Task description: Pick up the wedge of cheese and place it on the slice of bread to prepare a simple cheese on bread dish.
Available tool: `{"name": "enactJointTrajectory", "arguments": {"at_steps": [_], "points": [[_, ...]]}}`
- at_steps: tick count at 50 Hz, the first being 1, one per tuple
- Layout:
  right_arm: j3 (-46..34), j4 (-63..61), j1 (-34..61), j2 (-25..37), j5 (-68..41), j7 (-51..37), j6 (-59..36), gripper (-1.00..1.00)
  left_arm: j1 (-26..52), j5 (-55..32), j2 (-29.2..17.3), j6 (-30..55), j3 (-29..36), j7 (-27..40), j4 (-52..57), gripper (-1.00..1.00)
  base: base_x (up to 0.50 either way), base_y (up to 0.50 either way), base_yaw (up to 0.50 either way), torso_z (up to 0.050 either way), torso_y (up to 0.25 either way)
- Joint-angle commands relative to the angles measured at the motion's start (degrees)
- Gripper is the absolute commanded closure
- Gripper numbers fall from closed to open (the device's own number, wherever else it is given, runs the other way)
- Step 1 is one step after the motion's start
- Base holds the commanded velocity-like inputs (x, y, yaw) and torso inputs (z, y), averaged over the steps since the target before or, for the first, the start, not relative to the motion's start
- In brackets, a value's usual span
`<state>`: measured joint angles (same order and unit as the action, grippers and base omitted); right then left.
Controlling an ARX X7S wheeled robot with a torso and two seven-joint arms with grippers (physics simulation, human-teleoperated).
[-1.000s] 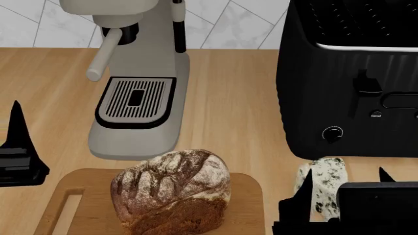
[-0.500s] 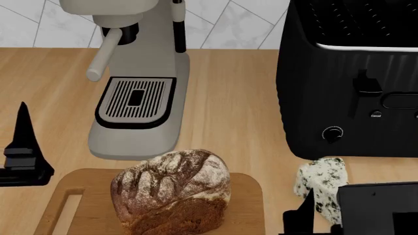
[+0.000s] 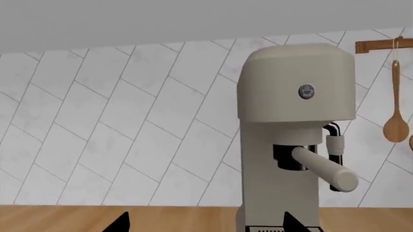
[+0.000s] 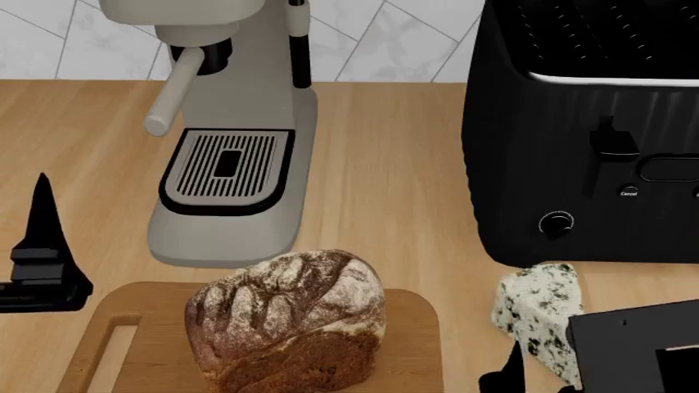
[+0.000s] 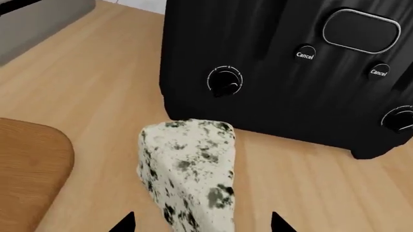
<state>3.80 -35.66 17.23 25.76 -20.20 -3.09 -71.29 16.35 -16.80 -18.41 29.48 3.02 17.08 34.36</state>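
- Countertop [image 4: 394, 164]: light wood surface carrying all items; white herringbone tile wall behind it.
- Toaster [image 4: 590, 131]: large black ribbed unit at the right rear. Round knobs and "Cancel" buttons show on its front face in the right wrist view.
- Espresso machine [image 4: 235, 123]: beige body at the left rear, with a slotted drip tray and a portafilter handle pointing forward-left.
- Cutting board [image 4: 110, 344]: flat wooden board at the front, with a handle slot on its left side.
- Slice of bread [image 4: 286, 318]: dark, flour-dusted loaf piece standing on the cutting board, left of the cheese and apart from it.
- Wedge of cheese [image 4: 535, 315]: pale, blue-veined wedge lying on the countertop just in front of the toaster, right of the board.
- Right gripper [image 5: 203, 223]: jaws spread wide. The two dark fingertips sit either side of the narrow end of the wedge; no contact with the cheese is visible.
- Left gripper [image 4: 44, 254]: positioned at the left edge, over the countertop, holding nothing. Two separated fingertips show in the left wrist view, so the jaws stand apart.
- Wooden spoon [image 3: 395, 128]: hangs on the wall at the far right.
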Motion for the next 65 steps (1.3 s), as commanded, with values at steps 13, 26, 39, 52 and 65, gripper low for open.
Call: {"name": "enactJointTrajectory", "arguments": {"at_steps": [13, 26, 39, 52, 65], "points": [[0.4, 8.5, 0.0, 0.4, 0.4, 2.6, 7.5, -1.0, -0.1, -0.2, -0.4, 0.3, 0.2, 0.8, 0.5, -1.0, 0.0, 0.0, 0.0, 0.0, 0.0], [-1.6, 13.6, 0.3, 0.1, 1.5, 3.1, 11.4, 1.0, -0.1, -0.4, -0.5, 0.0, 0.4, 1.1, 0.4, -1.0, 0.0, 0.0, 0.0, 0.0, 0.0], [-1.8, 5.7, 1.1, 0.7, 0.5, 1.7, 6.0, 1.0, -0.3, -0.6, -0.8, -0.5, 0.5, 1.2, 0.3, -1.0, 0.0, 0.0, 0.0, 0.0, 0.0], [0.3, -6.8, 4.6, 1.4, -2.9, 0.3, -4.1, 1.0, -0.1, -0.7, -1.0, -0.4, 0.6, 1.4, 0.1, -1.0, 0.0, 0.0, 0.0, 0.0, 0.0], [-2.0, -13.8, 15.5, 1.5, -7.3, 0.4, -15.1, 1.0, -0.1, -0.4, -1.2, -0.1, 0.9, 2.1, 0.1, -1.0, 0.0, 0.0, 0.0, 0.0, 0.0]]}}
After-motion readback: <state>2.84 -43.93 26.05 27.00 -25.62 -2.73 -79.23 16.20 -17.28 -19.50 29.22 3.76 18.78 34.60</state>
